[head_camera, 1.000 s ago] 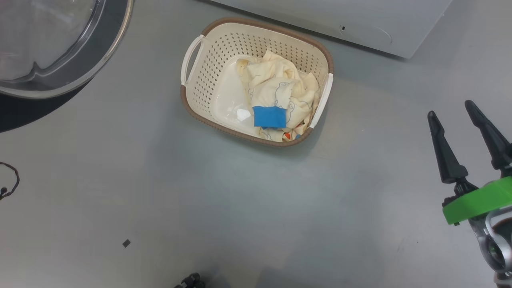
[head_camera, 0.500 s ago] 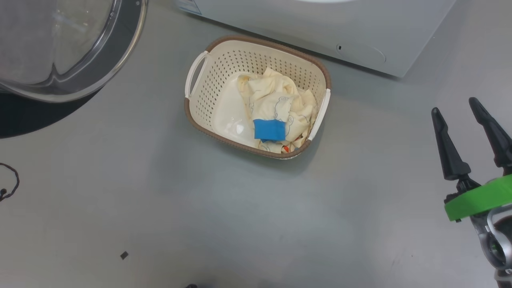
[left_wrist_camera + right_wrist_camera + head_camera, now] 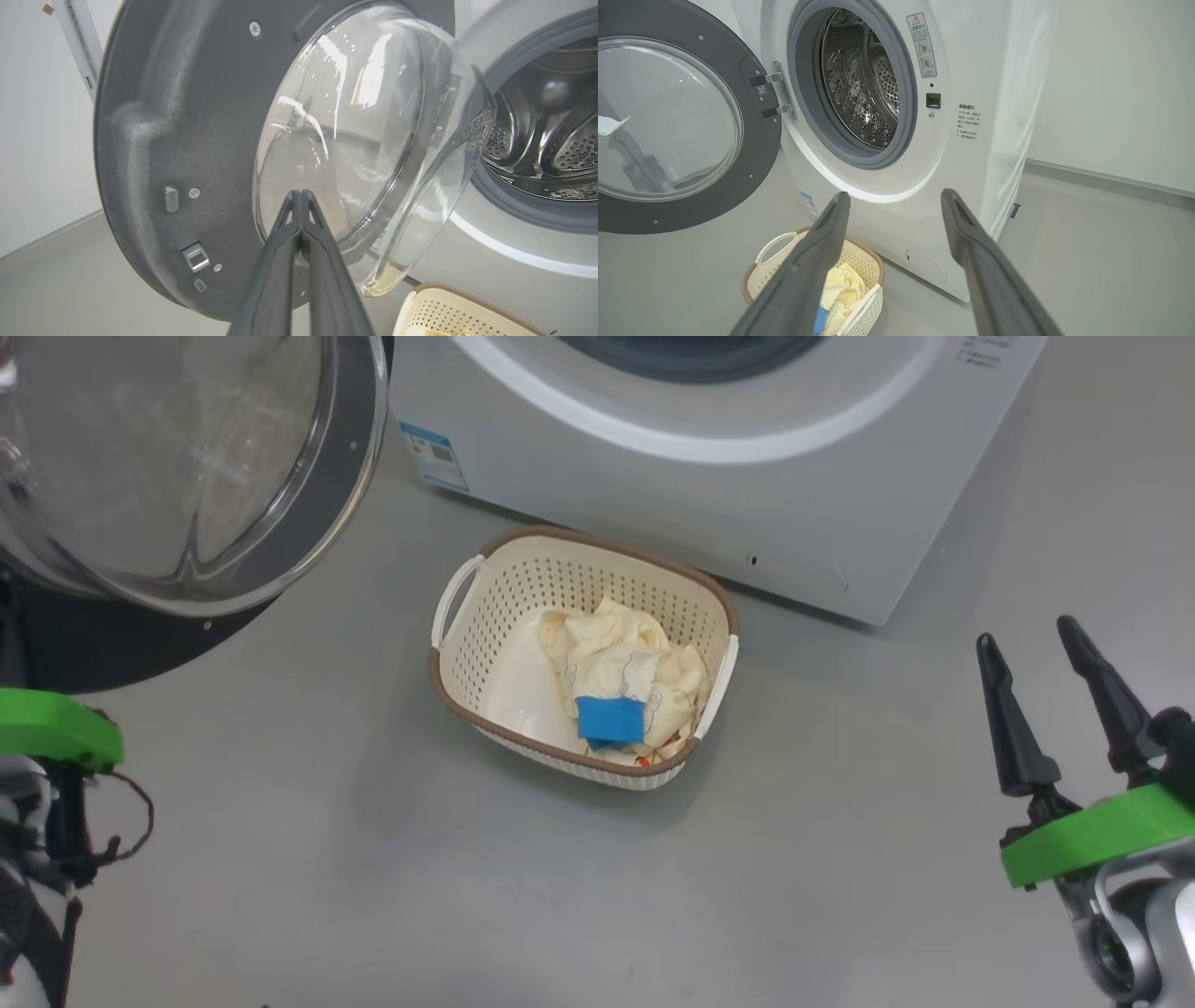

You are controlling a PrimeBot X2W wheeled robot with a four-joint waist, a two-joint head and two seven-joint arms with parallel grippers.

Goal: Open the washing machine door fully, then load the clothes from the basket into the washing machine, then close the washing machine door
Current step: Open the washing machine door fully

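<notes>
The washing machine door hangs open at the upper left of the head view, its glass porthole bulging toward me. The white washing machine shows its steel drum inside the grey rubber ring. On the floor in front stands the cream basket holding the pale clothes with a blue patch. My left gripper is shut and empty, its tips close to the porthole's inner side. My right gripper stands open at the right, well away from the basket.
Grey floor spreads all around the basket. A thin dark cable loops beside my left wrist. In the right wrist view a pale wall rises to the right of the machine.
The head camera has tilted up, so the basket sits lower in the picture and the machine's front and opening have come into view. My left wrist now shows at the lower left.
</notes>
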